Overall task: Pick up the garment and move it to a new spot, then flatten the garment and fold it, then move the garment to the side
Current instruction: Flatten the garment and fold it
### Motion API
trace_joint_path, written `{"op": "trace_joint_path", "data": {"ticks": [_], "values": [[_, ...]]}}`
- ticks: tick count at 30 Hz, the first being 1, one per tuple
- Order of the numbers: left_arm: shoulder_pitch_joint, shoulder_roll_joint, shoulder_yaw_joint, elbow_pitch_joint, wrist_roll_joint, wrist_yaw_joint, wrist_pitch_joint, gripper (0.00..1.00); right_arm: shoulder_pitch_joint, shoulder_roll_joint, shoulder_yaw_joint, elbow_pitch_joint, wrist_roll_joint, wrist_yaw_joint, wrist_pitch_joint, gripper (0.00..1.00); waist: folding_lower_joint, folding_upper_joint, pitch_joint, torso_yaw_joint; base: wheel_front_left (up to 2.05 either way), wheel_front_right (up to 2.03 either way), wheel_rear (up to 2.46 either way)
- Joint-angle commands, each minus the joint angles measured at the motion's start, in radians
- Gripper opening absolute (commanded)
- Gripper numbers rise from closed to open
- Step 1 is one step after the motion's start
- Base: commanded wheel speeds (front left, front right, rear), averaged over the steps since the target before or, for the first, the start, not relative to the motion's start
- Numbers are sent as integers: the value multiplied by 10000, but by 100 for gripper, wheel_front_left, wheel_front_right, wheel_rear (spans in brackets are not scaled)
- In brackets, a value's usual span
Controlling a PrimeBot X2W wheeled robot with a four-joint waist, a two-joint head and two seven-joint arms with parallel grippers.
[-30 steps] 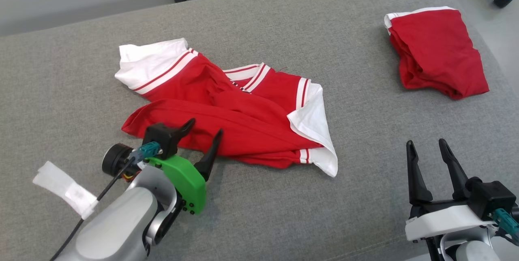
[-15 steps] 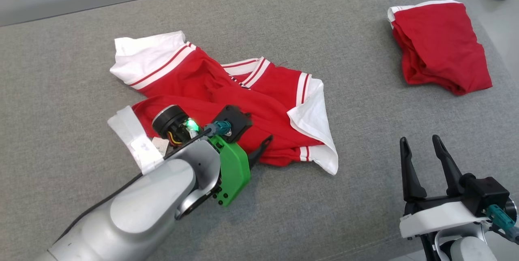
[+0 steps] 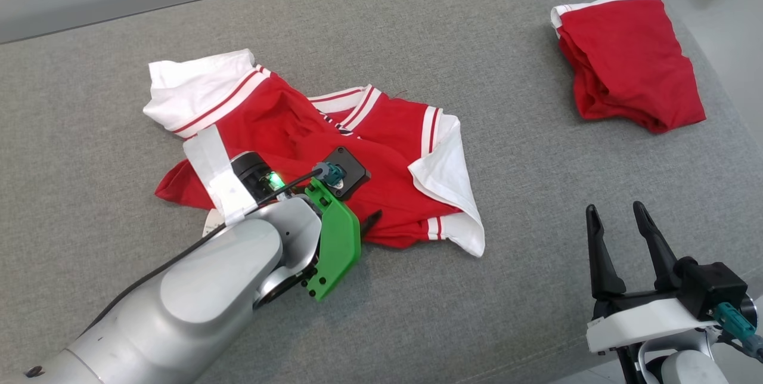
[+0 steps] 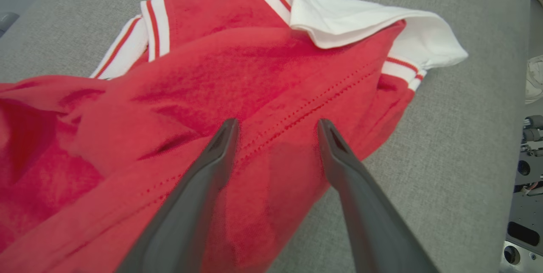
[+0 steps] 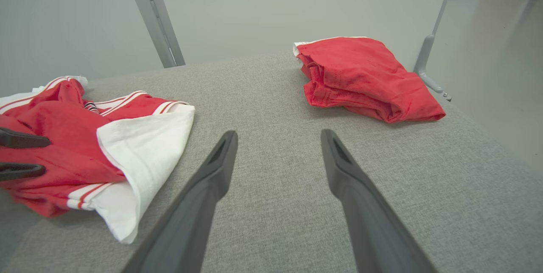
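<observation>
The left gripper (image 4: 275,125), jaws apart, is poised over the stitched hem of the crumpled red-and-white shirt (image 3: 280,115) on the grey cushion (image 3: 477,44). It should press deeper, then pinch through the layers. The right gripper (image 3: 614,210), jaws also apart, hovers right of the shirt.

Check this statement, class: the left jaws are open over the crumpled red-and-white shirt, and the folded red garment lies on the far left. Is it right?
Wrong side. The head view shows the folded red garment on the far right, not left. The left jaws are indeed open over the crumpled red-and-white shirt.
</observation>
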Motion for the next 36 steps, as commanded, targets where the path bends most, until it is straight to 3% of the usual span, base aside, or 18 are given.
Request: {"op": "trace_joint_path", "data": {"ticks": [1,12,25,26,27,28,36], "values": [[-129,41,-80,-26,-122,-44,-2,0,83,-24,-37,12,46,-15,-27,100,0,113,-33,16,0,0,0],[71,147,-199,-209,-273,-56,-425,0,120,-22,-175,58,-77,-15,-27,100,0,113,-53,300,0,0,0],[-142,-168,-264,-901,-151,135,-675,0,-41,-24,-127,100,-53,-15,-27,100,0,113,68,338,0,0,0],[-163,-225,-250,-936,-131,193,-697,35,-32,-24,-134,93,-41,-15,-27,100,0,113,75,319,0,0,0],[-185,-283,-295,-950,-109,214,-636,81,-24,-24,-140,87,-30,-15,-27,100,0,113,86,302,0,0,0],[-214,-344,-350,-948,-102,227,-555,100,-28,-22,-132,83,-20,-15,-27,100,0,113,107,280,0,0,0],[-739,-1018,-677,-334,-97,180,289,100,-260,-25,50,114,203,-15,-27,100,0,113,407,-71,0,0,0]]}}
